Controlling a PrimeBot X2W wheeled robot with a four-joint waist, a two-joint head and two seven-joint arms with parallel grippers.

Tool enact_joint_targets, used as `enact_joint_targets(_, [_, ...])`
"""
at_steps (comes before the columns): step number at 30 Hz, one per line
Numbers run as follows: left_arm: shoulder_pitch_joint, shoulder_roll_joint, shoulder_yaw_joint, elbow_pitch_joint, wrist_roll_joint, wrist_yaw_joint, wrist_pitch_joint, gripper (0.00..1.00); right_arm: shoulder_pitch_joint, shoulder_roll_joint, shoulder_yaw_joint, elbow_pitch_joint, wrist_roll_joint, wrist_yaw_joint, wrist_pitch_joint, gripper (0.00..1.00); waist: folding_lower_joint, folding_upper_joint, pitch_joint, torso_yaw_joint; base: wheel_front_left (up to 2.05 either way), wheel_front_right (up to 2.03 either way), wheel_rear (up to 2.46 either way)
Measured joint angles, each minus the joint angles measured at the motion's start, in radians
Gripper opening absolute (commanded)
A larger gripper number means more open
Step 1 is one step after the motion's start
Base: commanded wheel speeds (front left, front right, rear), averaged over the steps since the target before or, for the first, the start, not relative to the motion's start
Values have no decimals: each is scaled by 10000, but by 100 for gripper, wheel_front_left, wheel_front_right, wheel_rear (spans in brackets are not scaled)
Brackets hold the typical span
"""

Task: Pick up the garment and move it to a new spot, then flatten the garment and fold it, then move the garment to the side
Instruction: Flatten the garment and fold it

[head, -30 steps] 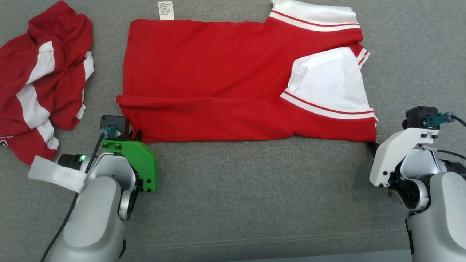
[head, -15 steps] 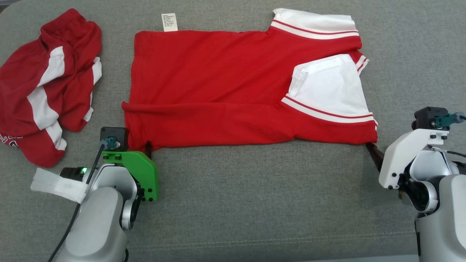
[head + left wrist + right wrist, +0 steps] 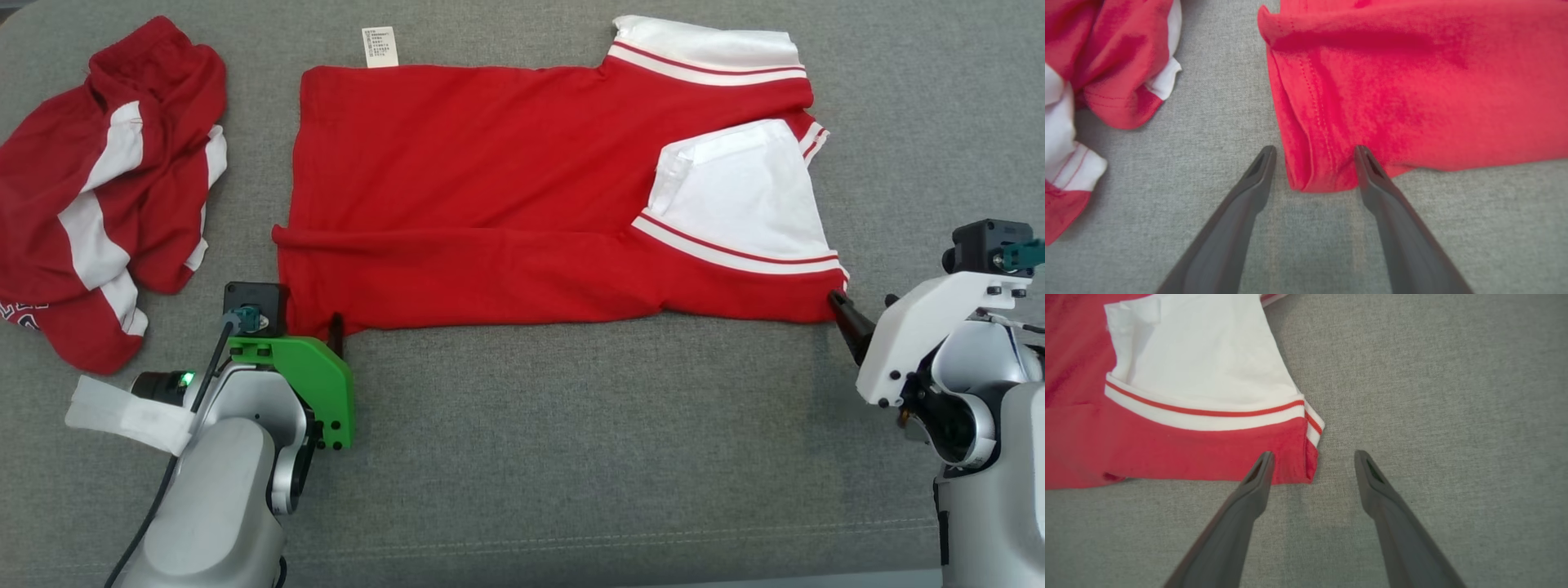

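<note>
Grey woven fabric covers the worktop (image 3: pixel 571 457), bare along the edge closest to the robot, where a line of stitching runs across it. Just beyond that, the two pale forearms rise at the lower corners of the head view, the left one carrying a green bracket (image 3: pixel 314 376) and the right one a white bracket (image 3: pixel 914 335). The left fingers (image 3: pixel 1237 212) stand spread apart and grip nothing. The near left corner of the garment (image 3: pixel 506 188) lies on the cloth between their tips, and one tip rests at the edge of its hem. The right fingers (image 3: pixel 1235 514) are likewise spread wide and empty. One tip sits at the garment's near right corner, beside the striped white trim, and the other is over bare grey fabric. The garment is a red shirt laid flat across the middle of the worktop, its near edge turned over in a long fold running from side to side. On its right side a white panel (image 3: pixel 743 192) edged with red and white stripes lies on the red cloth. At the far edge a small white label (image 3: pixel 380 46) pokes out past the hem. Off to the left, well apart, a second red and white garment (image 3: pixel 106 188) lies crumpled in a heap.
</note>
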Motion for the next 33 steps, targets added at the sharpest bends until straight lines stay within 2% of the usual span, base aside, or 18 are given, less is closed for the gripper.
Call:
enact_joint_targets(9, [-249,12,-125,100,-42,-23,-19,100,-422,12,161,1187,75,0,-343,100,0,0,333,78,0,0,0])
enact_joint_targets(10, [-282,4,-136,125,-44,-48,-50,100,-497,12,155,1302,65,0,-426,84,0,0,366,97,0,0,0])
enact_joint_targets(11, [-312,-4,-150,153,-54,-56,-69,100,-554,4,153,1407,65,2,-476,48,0,0,396,116,0,0,0])
enact_joint_targets(12, [-352,-10,-157,190,-81,-65,-82,99,-598,2,148,1509,56,2,-543,36,0,0,425,132,0,0,0])
enact_joint_targets(13, [-404,-10,-173,232,-84,-96,-77,48,-660,-4,128,1615,2,2,-604,14,0,0,450,144,0,0,0])
enact_joint_targets(14, [-437,-10,-182,253,-88,-113,-77,19,-734,-6,123,1705,-50,2,-654,0,0,0,472,154,0,0,0])
enact_joint_targets(15, [-461,-12,-188,280,-104,-138,-79,0,-797,-10,136,1776,-109,2,-688,0,0,0,488,162,0,0,0])
enact_joint_targets(23, [-401,-171,-75,449,-583,-244,-92,0,-819,-4,301,1873,-13,6,-744,0,0,0,327,156,0,0,0])
enact_joint_targets(28, [174,-123,90,155,-922,-282,15,0,-192,21,303,1147,100,6,-293,0,0,0,9,130,0,0,0])
enact_joint_targets(33, [975,121,105,-481,-1091,-251,341,0,771,-21,374,23,299,6,598,0,0,0,-372,84,0,0,0])
